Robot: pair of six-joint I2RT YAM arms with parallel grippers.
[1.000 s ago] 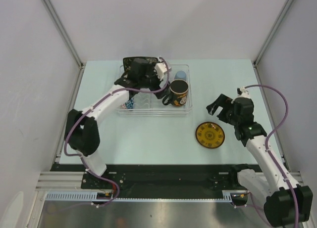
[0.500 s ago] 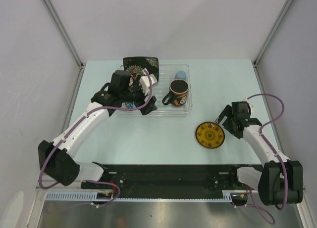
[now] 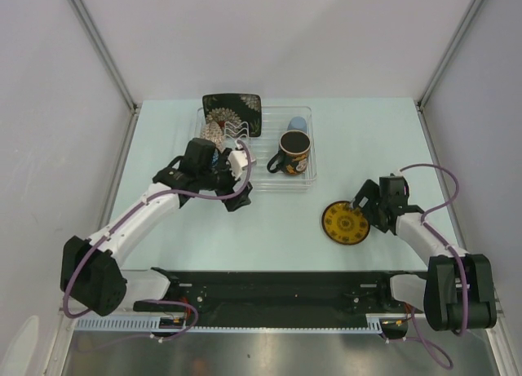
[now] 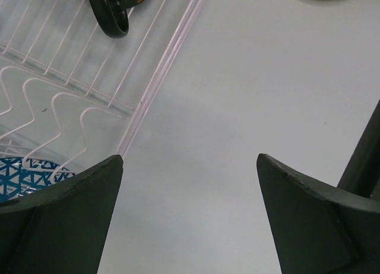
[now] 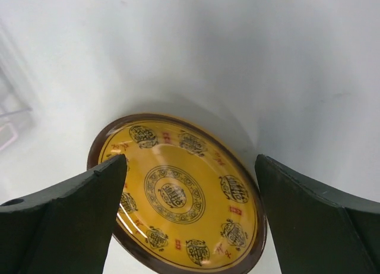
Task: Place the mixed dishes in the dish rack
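The clear dish rack (image 3: 303, 179) stands at the back middle of the table. In it are the black square floral plate (image 3: 232, 112) on edge, the beige lattice bowl (image 3: 214, 133), the dark floral mug (image 3: 292, 151) and the pale blue cup (image 3: 298, 124). The small blue saucer (image 4: 22, 176) lies in the rack's near left corner. My left gripper (image 3: 241, 190) hangs open and empty over bare table just in front of the rack (image 4: 159, 81). The yellow round saucer (image 3: 344, 223) lies flat on the table. My right gripper (image 5: 190, 161) is open, low over the saucer (image 5: 178, 194), one finger on each side.
White walls and metal posts close in the table on three sides. Both arm bases and a black rail run along the near edge. Bare table lies between the rack and the yellow saucer.
My left arm has pulled back out of the rack toward the near left, leaving the plate standing. My right gripper has dropped down and come over the yellow saucer.
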